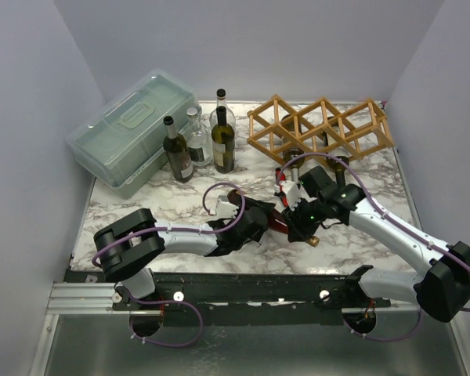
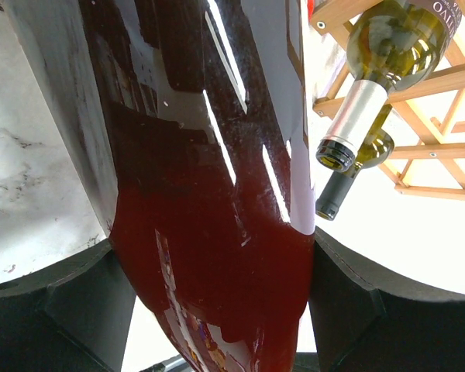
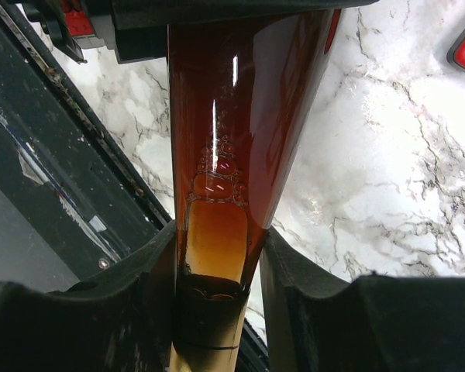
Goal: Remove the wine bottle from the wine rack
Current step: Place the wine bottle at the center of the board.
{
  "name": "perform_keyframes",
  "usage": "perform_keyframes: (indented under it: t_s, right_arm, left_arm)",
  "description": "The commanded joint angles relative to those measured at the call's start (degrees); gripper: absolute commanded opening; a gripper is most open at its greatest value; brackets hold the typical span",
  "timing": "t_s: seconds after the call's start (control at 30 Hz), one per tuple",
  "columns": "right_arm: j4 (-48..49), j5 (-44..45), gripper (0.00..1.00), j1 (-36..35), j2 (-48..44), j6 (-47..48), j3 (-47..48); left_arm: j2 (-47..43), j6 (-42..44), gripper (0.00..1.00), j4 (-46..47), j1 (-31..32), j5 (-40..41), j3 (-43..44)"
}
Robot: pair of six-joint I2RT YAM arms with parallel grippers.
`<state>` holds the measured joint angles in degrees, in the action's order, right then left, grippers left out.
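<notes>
Dark red glass wine bottle (image 1: pixel 276 225) clear of light-brown wooden lattice wine rack (image 1: pixel 321 129), long axis spanning both claws. Left claw (image 1: pixel 258 222) clamps wide body; right claw (image 1: pixel 300 228) clamps neck.

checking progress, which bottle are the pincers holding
The dark red bottle, held by left pincer and right pincer; others stand upright or lie in the wine rack.

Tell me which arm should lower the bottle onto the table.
Probably left: the left fingers clamp the wine bottle round its wide body, where most weight sits; the right fingers only pinch its thin neck.
</notes>
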<state>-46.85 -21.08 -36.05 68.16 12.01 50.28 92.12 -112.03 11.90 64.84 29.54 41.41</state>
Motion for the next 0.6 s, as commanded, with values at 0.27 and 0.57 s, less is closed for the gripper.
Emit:
perform_keyframes:
  t_s: [0.27, 0.57]
  right_arm:
    - [8.5, -10.8, 0.0, -2.2, -1.7, 5.0, 5.1]
    - [8.6, -10.6, 0.0, -2.3, -1.5, 4.9, 5.1]
  left_arm:
    - [-0.5, 7.6, 0.66, 2.5, 0.9, -4.8, -0.5]
    - [-0.3, 8.2, 0.8, 2.8, 1.2, -5.2, -0.6]
